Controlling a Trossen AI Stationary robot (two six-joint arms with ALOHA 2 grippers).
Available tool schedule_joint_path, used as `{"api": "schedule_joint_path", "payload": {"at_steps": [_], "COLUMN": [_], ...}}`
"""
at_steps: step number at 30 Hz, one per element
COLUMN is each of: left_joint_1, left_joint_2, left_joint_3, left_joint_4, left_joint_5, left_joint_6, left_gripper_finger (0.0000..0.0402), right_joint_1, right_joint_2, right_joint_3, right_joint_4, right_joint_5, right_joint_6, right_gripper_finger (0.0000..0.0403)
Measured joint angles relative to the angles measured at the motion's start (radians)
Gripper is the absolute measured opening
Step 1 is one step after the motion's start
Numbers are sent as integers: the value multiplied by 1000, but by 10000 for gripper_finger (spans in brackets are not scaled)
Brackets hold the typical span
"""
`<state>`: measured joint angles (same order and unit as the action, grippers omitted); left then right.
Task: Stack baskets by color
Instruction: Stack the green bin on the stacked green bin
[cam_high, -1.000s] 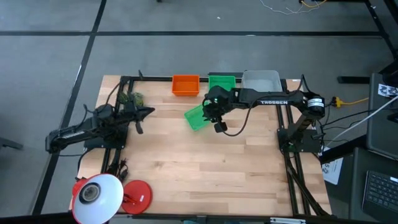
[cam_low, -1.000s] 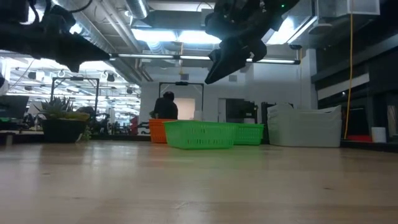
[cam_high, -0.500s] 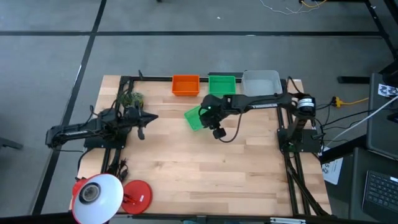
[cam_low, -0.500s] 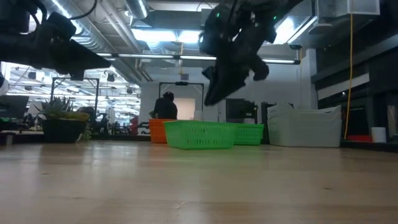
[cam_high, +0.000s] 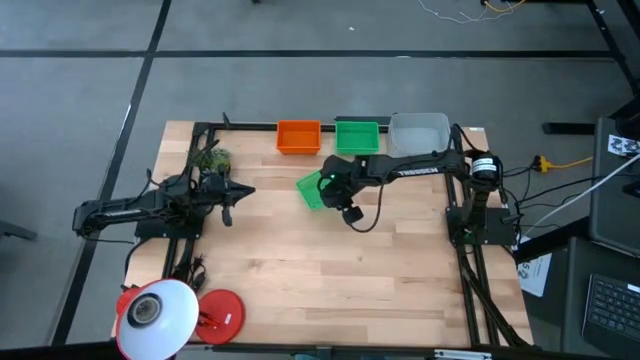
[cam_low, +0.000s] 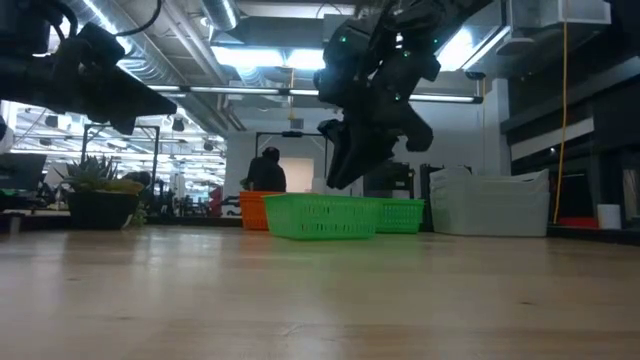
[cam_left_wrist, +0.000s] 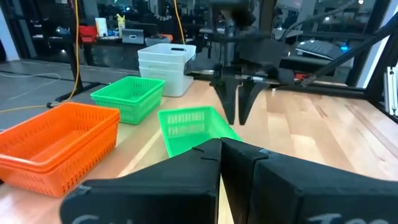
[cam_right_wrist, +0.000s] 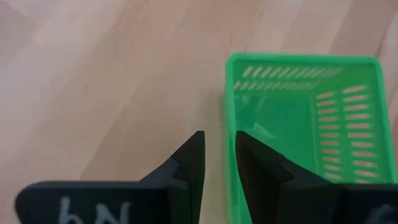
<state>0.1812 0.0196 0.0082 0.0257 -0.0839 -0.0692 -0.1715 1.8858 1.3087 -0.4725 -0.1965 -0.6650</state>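
A loose green basket (cam_high: 312, 190) sits flat on the table, turned askew, near the middle. At the far edge stand an orange basket stack (cam_high: 298, 136), a green basket (cam_high: 357, 135) and a grey-white stack (cam_high: 419, 130). My right gripper (cam_right_wrist: 217, 146) is open and points steeply down. It hangs just above the loose basket's side rim (cam_right_wrist: 229, 118), one finger over the table and one over the inside. In the low view its fingertips (cam_low: 338, 181) stay a little above the basket (cam_low: 320, 216). My left gripper (cam_high: 243, 189) waits shut at the table's left, pointing level.
A potted plant (cam_high: 210, 158) stands at the far left. A red-and-white lamp (cam_high: 160, 312) is at the near left corner. Bare wood lies across the near half of the table (cam_high: 330, 280). A person (cam_low: 265, 170) shows in the room beyond.
My right gripper has come down toward the loose green basket and rolled at the wrist, staying open. My left arm has sunk slightly. The baskets have not moved.
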Motion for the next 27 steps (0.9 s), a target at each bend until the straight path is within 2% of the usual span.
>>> {"api": "schedule_joint_path", "payload": {"at_steps": [8,20,24,27], "left_joint_1": [0,0,0,0], "left_joint_2": [1,1,1,1], "left_joint_3": [0,0,0,0], "left_joint_4": [-1,-2,-2,-2], "left_joint_5": [0,0,0,0], "left_joint_6": [-3,-2,0,0], "left_gripper_finger": [0,0,0,0], "right_joint_1": [-3,1,-4,-5], "right_joint_2": [75,53,53,53], "right_joint_3": [0,1,-10,-22], "right_joint_4": [4,-5,-5,-9], "right_joint_5": [121,125,126,151], "right_joint_6": [-19,11,66,115], "right_gripper_finger": [90,90,89,71]}}
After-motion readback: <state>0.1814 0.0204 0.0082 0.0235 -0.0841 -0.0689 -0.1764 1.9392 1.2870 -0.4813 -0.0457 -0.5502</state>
